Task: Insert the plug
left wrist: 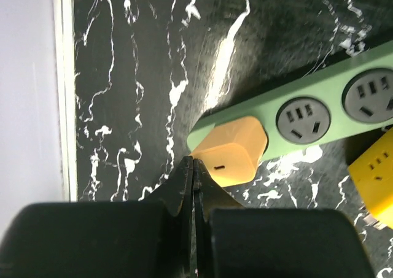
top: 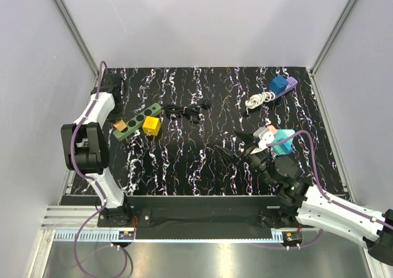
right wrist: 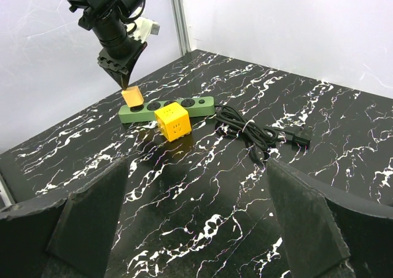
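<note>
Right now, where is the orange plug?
At the left of the top view, the orange plug sits on the left end of the green power strip, right by the shut left hand, with the yellow cube nearby.

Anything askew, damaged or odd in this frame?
The orange plug at the end of the green power strip looks slightly askew, overhanging the strip's edge, so it may not be fully seated. The shut left end effector is at its edge. Nothing looks spilled or damaged.
</note>
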Available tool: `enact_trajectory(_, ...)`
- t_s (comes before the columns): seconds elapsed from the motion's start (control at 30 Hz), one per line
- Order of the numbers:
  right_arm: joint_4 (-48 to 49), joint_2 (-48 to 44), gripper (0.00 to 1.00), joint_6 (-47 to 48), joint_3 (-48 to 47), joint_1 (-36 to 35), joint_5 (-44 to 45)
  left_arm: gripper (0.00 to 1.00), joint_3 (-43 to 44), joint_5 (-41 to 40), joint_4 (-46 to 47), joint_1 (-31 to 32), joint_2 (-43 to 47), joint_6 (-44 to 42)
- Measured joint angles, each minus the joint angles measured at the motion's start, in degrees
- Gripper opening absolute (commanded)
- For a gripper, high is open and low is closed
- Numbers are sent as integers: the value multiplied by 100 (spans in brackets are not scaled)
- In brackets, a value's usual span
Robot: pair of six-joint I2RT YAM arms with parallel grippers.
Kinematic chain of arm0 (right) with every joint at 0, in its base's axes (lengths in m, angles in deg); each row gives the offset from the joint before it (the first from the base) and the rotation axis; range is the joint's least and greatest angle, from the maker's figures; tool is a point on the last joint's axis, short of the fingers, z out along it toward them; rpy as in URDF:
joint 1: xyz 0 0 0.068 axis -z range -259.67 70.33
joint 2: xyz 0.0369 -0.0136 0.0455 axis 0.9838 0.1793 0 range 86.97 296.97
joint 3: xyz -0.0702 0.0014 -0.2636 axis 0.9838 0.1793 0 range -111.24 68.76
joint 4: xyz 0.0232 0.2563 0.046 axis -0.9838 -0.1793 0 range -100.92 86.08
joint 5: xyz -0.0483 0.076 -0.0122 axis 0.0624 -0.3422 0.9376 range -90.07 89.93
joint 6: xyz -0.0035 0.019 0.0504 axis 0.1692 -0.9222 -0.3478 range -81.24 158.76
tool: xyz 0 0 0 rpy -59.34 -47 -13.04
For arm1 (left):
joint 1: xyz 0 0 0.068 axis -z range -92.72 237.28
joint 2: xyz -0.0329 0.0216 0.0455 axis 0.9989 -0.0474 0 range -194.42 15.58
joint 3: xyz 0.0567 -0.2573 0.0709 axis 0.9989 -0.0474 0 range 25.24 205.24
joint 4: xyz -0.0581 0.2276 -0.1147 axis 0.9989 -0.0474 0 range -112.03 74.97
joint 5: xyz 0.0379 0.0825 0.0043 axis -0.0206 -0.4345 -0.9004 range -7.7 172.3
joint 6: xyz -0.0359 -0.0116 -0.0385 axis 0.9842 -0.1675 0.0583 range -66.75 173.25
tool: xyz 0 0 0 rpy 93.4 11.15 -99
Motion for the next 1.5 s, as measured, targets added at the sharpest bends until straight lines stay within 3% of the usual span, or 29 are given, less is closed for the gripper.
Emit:
enact_trajectory(0.1, 0, 7, 100, 7, 0, 0, 0, 0, 7, 109, 55, 2, -9, -11)
enact_trajectory(0.23, 0, 39, 100, 24, 0, 0, 0, 11, 7, 190, 68, 17, -2, -74)
enact_trajectory(0.37, 2, 52, 100, 33, 0, 0, 0, 39, 7, 229, 31, 33, 92, -140)
enact_trajectory(0.5, 2, 52, 100, 33, 0, 0, 0, 47, 72, 227, -157, 35, 332, -282)
enact_trajectory(0.57, 7, 55, 100, 33, 0, 2, -2, 43, 243, 254, -273, 33, 372, -374)
enact_trajectory(0.63, 44, 70, 100, 33, 0, 0, -2, 23, 428, 326, -328, 35, 363, -428)
enact_trajectory(0.7, 85, 101, 100, 33, 0, 0, -4, 11, 601, 398, -457, 37, 297, -472)
enact_trajectory(0.8, 92, 105, 100, 33, 0, 0, -4, 0, 728, 455, -555, 72, 151, -494)
enact_trajectory(1.17, 146, 155, 100, 35, 0, 0, -4, 0, 1174, 597, -726, 118, -116, -400)
enact_trajectory(1.37, 179, 197, 100, 39, 0, 0, -7, 0, 205, 669, -358, 118, -157, -109)
enact_trajectory(1.5, 173, 197, 100, 37, 0, 0, -13, 0, 96, 608, -341, 157, -98, -7)
